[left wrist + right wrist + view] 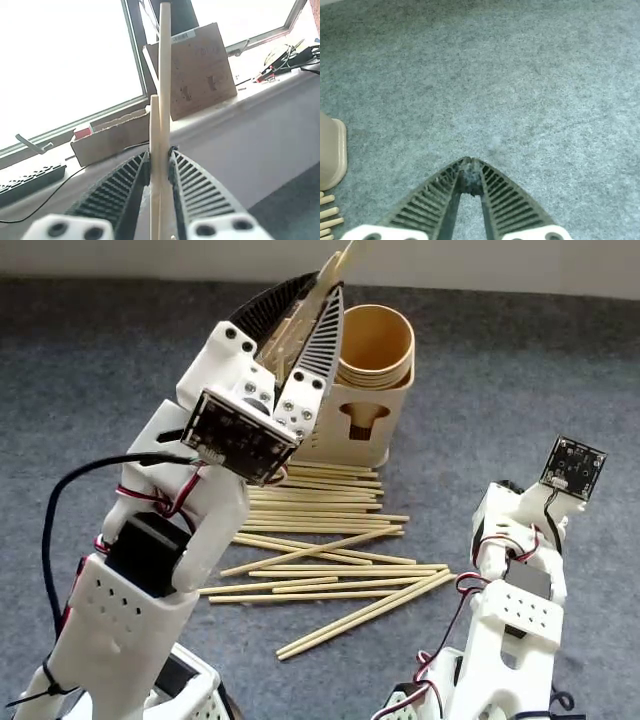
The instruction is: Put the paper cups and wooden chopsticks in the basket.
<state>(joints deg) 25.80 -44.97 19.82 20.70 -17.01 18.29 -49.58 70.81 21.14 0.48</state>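
Wooden chopsticks (164,75), at least two, stand nearly upright between the closed jaws of the left gripper (159,152), which clamps them low on their length. In the high view this gripper (322,300) is lifted at about 9 o'clock of the paper cups (375,340), which sit stacked inside the basket (350,425). Many loose chopsticks (320,540) lie on the grey carpet (520,75) at the basket's 6 o'clock. The right gripper (469,175) is shut on nothing above bare carpet, around 2 o'clock of the pile. Held by one end, the tall sticks may pivot or slide unevenly. If tipped over the cups' rim, they could glance off and fall outside.
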